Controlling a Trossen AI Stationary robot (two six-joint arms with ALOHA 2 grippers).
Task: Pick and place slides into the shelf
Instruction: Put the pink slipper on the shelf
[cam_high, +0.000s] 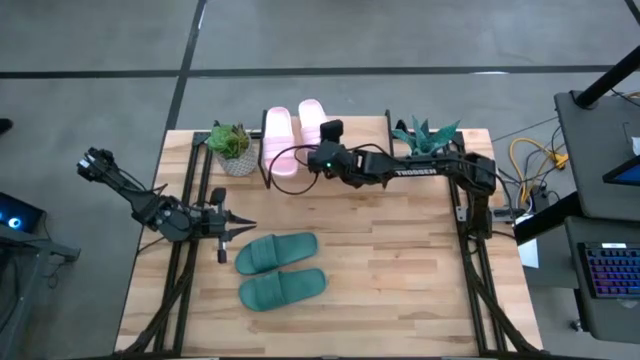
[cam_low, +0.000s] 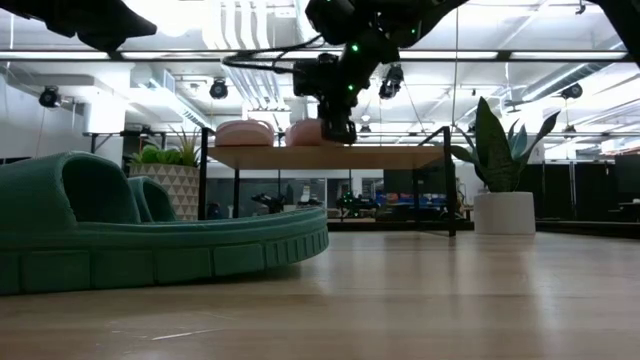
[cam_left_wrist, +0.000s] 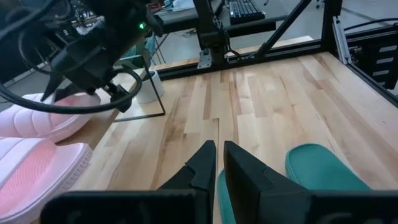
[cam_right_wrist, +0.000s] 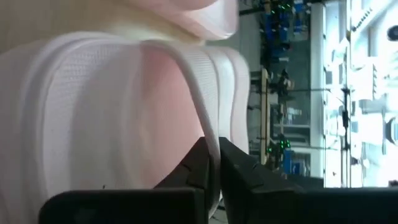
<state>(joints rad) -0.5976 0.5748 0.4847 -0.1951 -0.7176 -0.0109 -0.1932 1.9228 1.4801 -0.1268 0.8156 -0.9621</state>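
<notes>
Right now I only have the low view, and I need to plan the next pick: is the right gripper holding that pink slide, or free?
Observer: Its wrist view shows the right gripper shut and empty, close to the pink slide.
Operator: Where do the pink ones sit?
Observer: From above, both pink slides lie side by side at the left end of the shelf.
Operator: And the left gripper?
Observer: The left gripper is shut and empty, beside the green slides on the table.

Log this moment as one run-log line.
right gripper: shut and empty, close to pink slide at shelf | both pink slides: on shelf | left gripper: shut, beside green slides on table
</notes>
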